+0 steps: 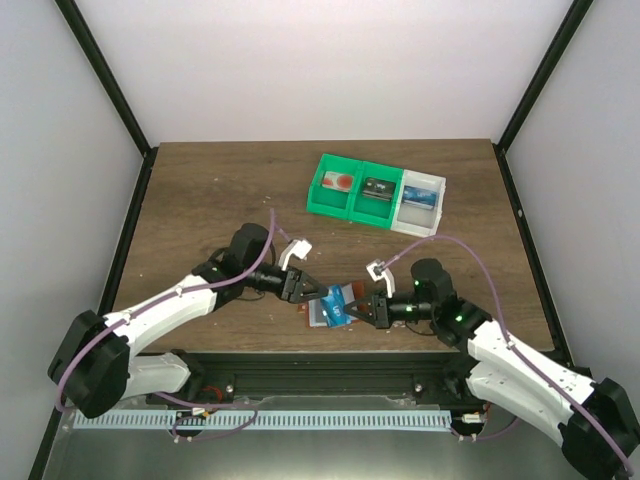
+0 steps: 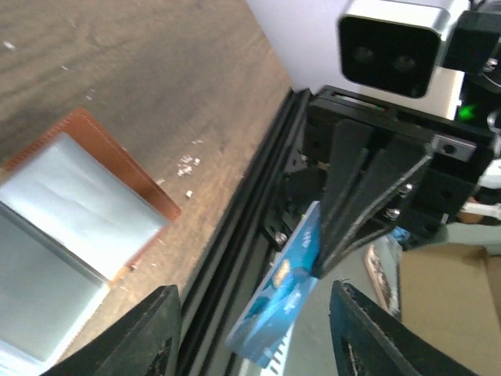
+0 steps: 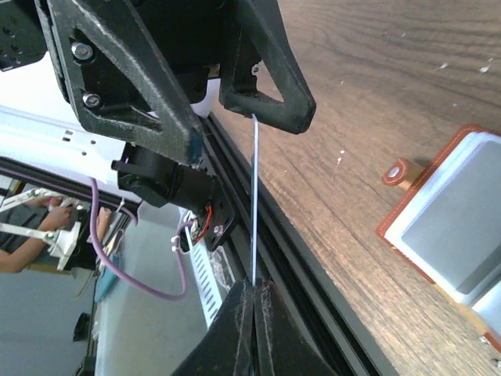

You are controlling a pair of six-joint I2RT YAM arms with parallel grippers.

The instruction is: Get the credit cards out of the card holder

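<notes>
Card holder (image 2: 78, 227): lies open on the desk (image 1: 220, 200), close to the near edge and about midway along it. The pale grey-blue pockets face up and the reddish-brown leather shows as a border around them. A small round snap tab sticks out on one side.

Blue card (image 2: 278, 301): out of the holder and off the desk surface, held in the air over the holder. It sits between the two claws and above the holder, not touching it.

Right claw (image 3: 252, 286): fingers pressed together on one end of the blue card. The right wrist view shows the card edge-on, as a thin pale line running straight up from the closed tips.

Left claw (image 1: 302, 290): fingers apart, one on each side of the card's free end. There is a visible gap to the card in the left wrist view. In the right wrist view the card's far edge ends just under one left finger; I cannot tell whether it touches.

The claws face each other, tips near, above the holder.

Green bin (image 1: 350, 210): far part of the desk, slightly right of the middle, well apart from the holder. A white card with a red round mark (image 1: 340, 183) lies in its left compartment and a dark item in its right one.

White bin (image 1: 420, 218): touches the green bin's right side. It holds a blue card.
</notes>
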